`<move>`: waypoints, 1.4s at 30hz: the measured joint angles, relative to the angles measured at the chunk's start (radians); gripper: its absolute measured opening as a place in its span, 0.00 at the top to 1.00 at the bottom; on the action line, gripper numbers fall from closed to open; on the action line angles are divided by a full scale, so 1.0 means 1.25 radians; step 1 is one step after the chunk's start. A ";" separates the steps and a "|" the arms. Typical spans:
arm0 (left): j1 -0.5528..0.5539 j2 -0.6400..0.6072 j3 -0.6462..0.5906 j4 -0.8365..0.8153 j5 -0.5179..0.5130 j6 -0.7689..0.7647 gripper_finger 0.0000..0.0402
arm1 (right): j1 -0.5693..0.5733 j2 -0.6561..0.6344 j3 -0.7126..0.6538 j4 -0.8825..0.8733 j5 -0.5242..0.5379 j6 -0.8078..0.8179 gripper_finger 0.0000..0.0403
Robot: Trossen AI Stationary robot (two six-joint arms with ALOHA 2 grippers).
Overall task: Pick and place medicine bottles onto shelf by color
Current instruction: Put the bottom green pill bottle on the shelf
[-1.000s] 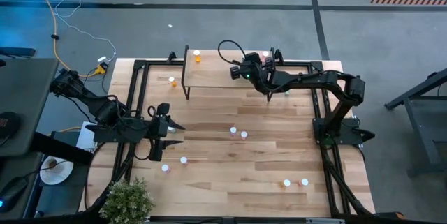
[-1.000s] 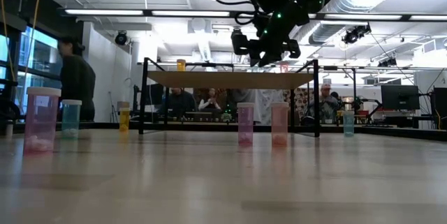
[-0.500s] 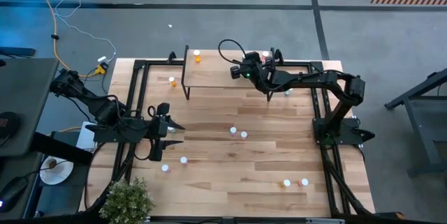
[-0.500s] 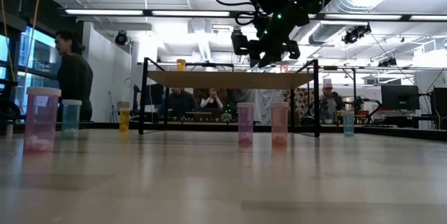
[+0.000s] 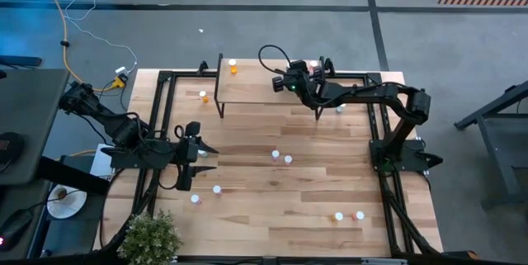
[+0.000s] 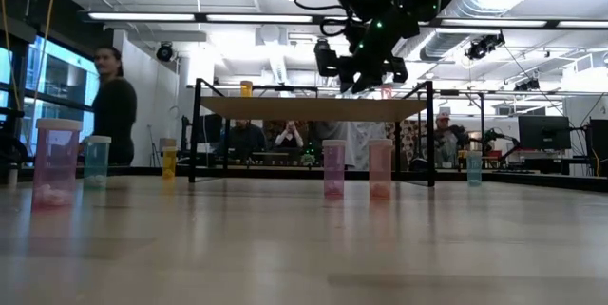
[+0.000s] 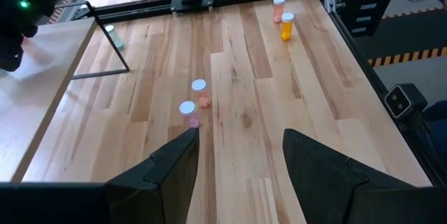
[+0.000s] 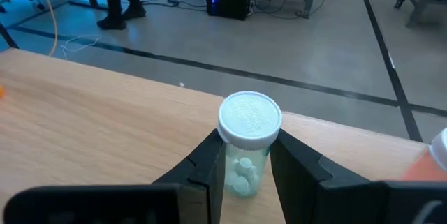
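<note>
The teal-green bottle [image 8: 246, 155] with a white cap is held between the two fingers of the right gripper [image 8: 244, 165], which press on its body from both sides. It stands upright, over the light-wood top of the shelf [image 8: 105, 140]; whether its bottom touches the wood I cannot tell. In the high view the right gripper [image 5: 285, 81] is above the right part of the shelf [image 5: 247, 92], near the far edge of the table [image 5: 272, 199]. A pink bottle [image 5: 313, 67] stands at the shelf's far right corner, just beside the gripper, and an orange bottle [image 5: 233, 67] stands at the far left corner.

The other bottles are on the table. One orange bottle [image 5: 204, 96] stands just left of the shelf, and a teal bottle [image 5: 339, 110] is near its right end. Two bottles [image 5: 281, 157] stand close together in the middle of the table; in the left wrist view these are an orange bottle [image 7: 200, 93] and a pink one [image 7: 188, 113]. Two more [image 5: 206, 194] are near the left front, and a pair [image 5: 348, 215] stands at the right front.

The left gripper [image 5: 200, 156] waits high over the left side of the table, its fingers [image 7: 174, 165] apart and holding nothing.

In the low view, a person [image 6: 114, 105] stands in the room behind the table.
</note>
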 joint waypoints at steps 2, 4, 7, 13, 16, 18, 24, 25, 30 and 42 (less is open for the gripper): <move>0.000 0.000 0.000 0.000 0.000 0.000 0.51 | 0.000 0.007 0.001 0.015 0.007 -0.016 0.78; 0.000 0.000 0.000 0.000 0.000 0.000 0.51 | 0.000 0.007 0.001 0.015 0.009 -0.020 0.78; 0.000 0.000 0.000 0.000 0.000 0.000 0.51 | 0.000 0.007 0.001 0.016 0.011 -0.020 0.78; 0.000 0.000 0.000 -0.001 0.000 0.001 0.51 | 0.001 0.007 0.001 0.017 0.010 -0.021 0.78; 0.000 0.000 0.000 -0.001 0.000 0.006 0.51 | 0.001 0.007 0.001 0.017 0.010 -0.021 0.78; 0.000 0.000 0.000 -0.001 0.000 0.006 0.51 | 0.001 0.007 0.001 0.018 0.015 -0.019 0.78; 0.000 0.000 0.000 -0.001 0.000 0.006 0.51 | 0.001 0.007 0.001 0.020 0.020 -0.020 0.74; 0.000 0.000 0.000 -0.001 0.000 0.006 0.51 | 0.001 0.007 0.001 0.020 0.019 -0.021 0.72; 0.000 0.000 0.000 -0.001 0.000 0.006 0.51 | 0.001 0.007 0.001 0.020 0.018 -0.021 0.65; 0.000 0.000 0.000 -0.002 0.000 0.006 0.51 | 0.001 0.007 0.001 0.021 0.028 -0.021 0.63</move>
